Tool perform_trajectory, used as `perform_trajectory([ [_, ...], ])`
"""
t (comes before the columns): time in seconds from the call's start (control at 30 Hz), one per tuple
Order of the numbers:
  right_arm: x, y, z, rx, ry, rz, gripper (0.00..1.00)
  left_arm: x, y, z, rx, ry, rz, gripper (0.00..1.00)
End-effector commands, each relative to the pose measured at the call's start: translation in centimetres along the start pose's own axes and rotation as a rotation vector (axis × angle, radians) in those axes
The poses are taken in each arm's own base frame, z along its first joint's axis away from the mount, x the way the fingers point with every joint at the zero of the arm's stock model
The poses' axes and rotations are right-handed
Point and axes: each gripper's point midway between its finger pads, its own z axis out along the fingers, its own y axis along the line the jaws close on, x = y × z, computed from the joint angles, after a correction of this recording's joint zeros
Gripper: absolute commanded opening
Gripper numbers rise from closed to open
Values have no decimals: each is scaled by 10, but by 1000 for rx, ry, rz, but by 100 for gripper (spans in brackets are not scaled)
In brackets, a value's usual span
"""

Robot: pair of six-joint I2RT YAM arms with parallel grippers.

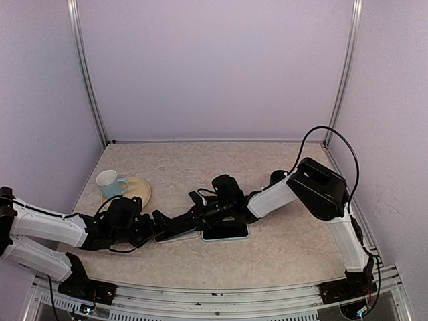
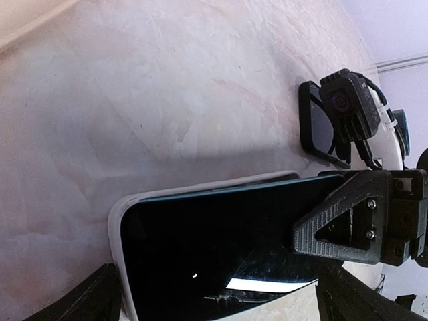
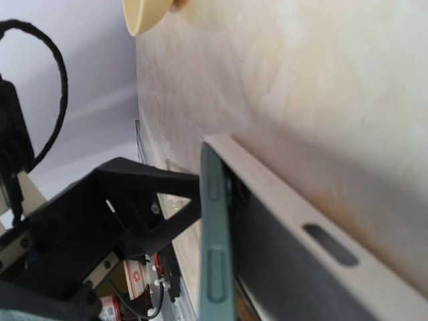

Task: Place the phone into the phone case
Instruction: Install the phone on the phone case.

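Phone [image 2: 214, 254] partly seated in the phone case [image 2: 117, 227], mid-bench [image 2: 134, 100].
One long edge of the phone sits raised off the pale rim. The right claw [image 2: 304, 237], one finger over the screen, grips the phone by its edge, and the left claw [image 1: 159, 224] straddles the case end, spread wide.

Probably a robot lab cell. Plain lilac panels [image 1: 214, 67] on metal posts [image 1: 87, 73] box in a marbled table [image 1: 200, 160] with bolted-on arms [image 1: 47, 231].
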Motion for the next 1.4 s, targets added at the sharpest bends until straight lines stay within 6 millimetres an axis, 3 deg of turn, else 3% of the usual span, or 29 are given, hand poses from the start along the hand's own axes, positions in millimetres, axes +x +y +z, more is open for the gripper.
perform_trajectory([
  [0.0,21,0,12,-33,69,-14,0,0,6,-6,-34,6,-21,99],
  [0.43,5,38,-3,-135,41,-108,0,0,29,-9,-116,11,-58,99],
  [0.77,8,52,-9,-179,44,-143,0,-5,-1,-8,63,-4,-40,98],
  [0.97,10,60,-12,-207,49,-160,0,-4,-8,-7,105,5,-32,94],
  [1.37,17,67,-18,-238,64,-206,0,-9,-32,-22,263,-18,-31,70],
])
